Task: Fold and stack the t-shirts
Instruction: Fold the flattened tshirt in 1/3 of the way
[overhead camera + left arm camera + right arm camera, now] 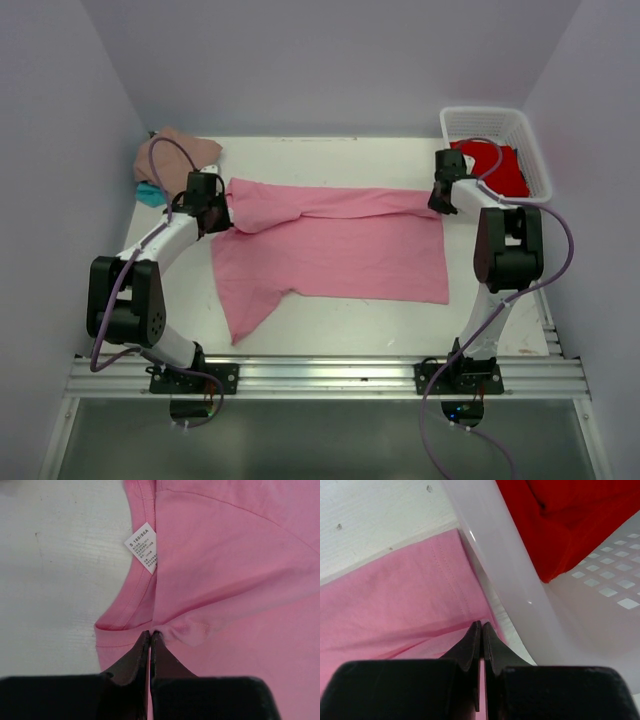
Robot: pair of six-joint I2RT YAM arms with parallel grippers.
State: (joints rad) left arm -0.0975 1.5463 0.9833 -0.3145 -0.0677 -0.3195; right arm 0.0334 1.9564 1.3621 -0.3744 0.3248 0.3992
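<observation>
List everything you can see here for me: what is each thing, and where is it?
pink t-shirt: one, bright pink, spread across the table's middle
tan-pink t-shirt: one, dusty tan-pink, bunched at the far left corner
teal t-shirt: one, teal, showing beside the tan-pink t-shirt
red t-shirt: one, red, inside the basket
basket: one, white lattice, far right corner
size label: one, white, at the pink t-shirt's neck
table: one, white
left gripper: one, black, shut on the pink t-shirt's neck end
right gripper: one, black, shut on its other end, beside the basket

Bright even overhead light w/ soft shadows; wrist views blurry at btm.
</observation>
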